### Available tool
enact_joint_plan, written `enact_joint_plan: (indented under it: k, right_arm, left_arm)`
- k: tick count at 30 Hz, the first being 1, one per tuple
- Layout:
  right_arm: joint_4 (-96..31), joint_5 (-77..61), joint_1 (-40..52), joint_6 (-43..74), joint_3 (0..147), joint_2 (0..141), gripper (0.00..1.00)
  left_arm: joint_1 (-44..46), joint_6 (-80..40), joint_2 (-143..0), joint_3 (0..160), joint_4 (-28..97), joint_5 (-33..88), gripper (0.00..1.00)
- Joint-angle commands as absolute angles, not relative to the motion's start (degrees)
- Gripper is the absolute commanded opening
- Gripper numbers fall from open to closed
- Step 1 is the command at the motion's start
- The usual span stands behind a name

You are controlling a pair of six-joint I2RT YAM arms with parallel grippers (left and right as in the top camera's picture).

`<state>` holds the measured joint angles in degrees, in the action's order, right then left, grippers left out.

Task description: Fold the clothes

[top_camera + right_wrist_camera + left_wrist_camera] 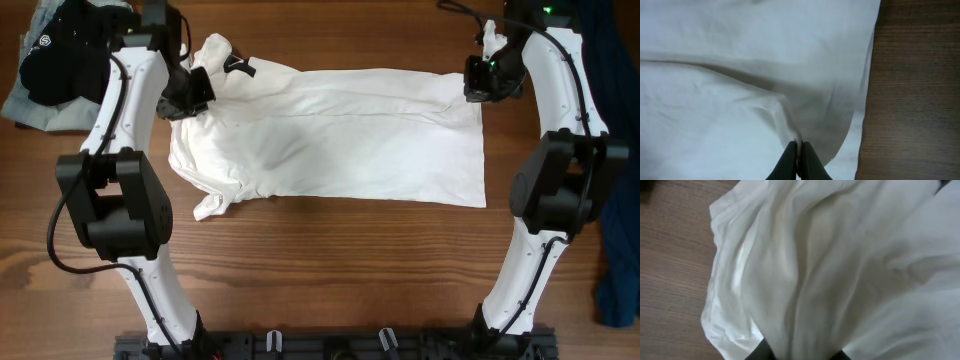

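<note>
The white T-shirt (340, 140) lies across the middle of the wooden table, folded lengthwise, with a bit of black lettering showing near its far left end. My left gripper (190, 95) is opening on a bunch of its cloth at the far left; in the left wrist view the white fabric (830, 270) runs down between the two dark fingertips (801, 355). My right gripper (480, 85) is shut on the shirt's far right corner; in the right wrist view the fingers (798, 150) pinch a raised fold of the shirt (740, 75).
A black and pale grey-blue garment pile (50, 65) lies at the far left corner. A dark blue garment (615, 200) hangs along the right edge. Bare wood (330, 270) lies in front of the shirt, and bare table (915, 90) right of the hem.
</note>
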<state>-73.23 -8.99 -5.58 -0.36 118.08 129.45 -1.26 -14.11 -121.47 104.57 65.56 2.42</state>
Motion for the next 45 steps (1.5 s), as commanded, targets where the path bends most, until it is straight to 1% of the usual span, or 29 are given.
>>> enact_joint_plan:
  k: [1, 2, 3, 4, 6, 8, 12, 15, 18, 21, 23, 25, 27, 30, 33, 35, 36, 39, 41, 45]
  right_arm:
    - [-73.97, -10.57, -5.98, -1.34, 117.67, 129.93, 0.19]
    - [-74.04, -10.61, -5.98, -1.34, 117.67, 129.93, 0.38]
    - [-74.00, -10.61, -5.98, -1.34, 117.69, 129.91, 0.50]
    - [-73.97, -11.07, -5.98, -1.32, 117.91, 129.80, 0.55]
    - [-74.15, -11.73, -6.04, -1.32, 118.89, 128.75, 0.57]
    - [-75.29, -11.73, -6.09, -1.32, 120.57, 125.62, 0.59]
    - [-76.40, -13.91, -6.07, -1.37, 121.19, 113.16, 0.65]
    - [-79.40, -14.06, -6.07, -1.32, 121.19, 104.16, 0.70]
    - [-83.29, -14.00, -6.07, -0.97, 121.16, 97.34, 0.70]
    - [-87.59, -13.37, -6.07, 0.27, 120.97, 92.60, 0.70]
    - [-89.45, -12.14, -6.07, 1.78, 119.44, 89.73, 0.71]
    - [-89.93, -8.51, -6.07, 4.36, 114.63, 85.60, 0.72]
    - [-89.06, -8.14, -6.07, 5.10, 110.56, 83.15, 0.73]
    - [-83.33, -9.34, -6.07, 7.75, 97.38, 78.22, 0.76]
    - [-76.09, -13.61, -6.07, 7.70, 85.01, 76.95, 0.76]
    - [-71.29, -15.31, -6.07, 7.68, 78.50, 77.06, 0.76]
    - [-68.64, -15.57, -6.07, 7.70, 75.09, 77.06, 0.76]
    - [-66.08, -15.55, -6.07, 7.68, 71.94, 77.14, 0.76]
    - [-65.01, -15.53, -6.02, 7.55, 71.05, 77.14, 0.77]
    - [-63.88, -15.53, -6.02, 7.53, 70.89, 77.17, 0.78]
  left_arm:
    - [-1.41, -13.69, -121.32, 100.68, 63.88, -2.46, 0.51]
    - [-1.41, -13.69, -121.32, 100.22, 63.51, -2.48, 0.68]
    - [-1.41, -13.69, -121.32, 100.07, 63.02, -2.46, 0.86]
    - [-1.41, -13.67, -121.30, 100.09, 62.26, -2.48, 0.99]
    - [-1.52, -13.69, -121.05, 101.62, 62.59, -2.46, 1.00]
    - [-1.69, -13.76, -120.18, 106.17, 66.46, -2.44, 1.00]
    - [-1.76, -13.96, -114.65, 118.28, 76.93, -2.42, 1.00]
    - [-1.72, -15.86, -108.14, 122.58, 81.32, -2.00, 1.00]
    - [-1.72, -15.90, -100.77, 122.58, 84.29, -0.91, 1.00]
    - [-1.74, -18.68, -96.40, 122.58, 91.39, -1.30, 1.00]
    - [-1.74, -21.71, -94.17, 122.50, 96.57, -4.21, 1.00]
    - [-1.74, -24.80, -89.17, 117.40, 96.51, -4.62, 0.99]
    - [-1.74, -27.33, -85.69, 112.88, 96.38, -5.56, 1.00]
    - [-1.72, -30.13, -80.23, 100.51, 93.23, -5.58, 1.00]
    - [-1.72, -30.50, -78.32, 85.67, 86.98, -2.57, 0.95]
    - [-1.74, -30.48, -78.76, 75.85, 81.28, -2.42, 0.93]
    - [-1.74, -30.48, -79.15, 68.82, 76.01, -2.42, 0.91]
    - [-1.74, -30.24, -79.88, 59.92, 68.03, -2.46, 0.91]
    - [-1.74, -27.27, -80.62, 53.58, 60.51, -2.39, 0.92]
    - [-1.74, -27.22, -83.57, 47.16, 52.56, -1.76, 0.93]
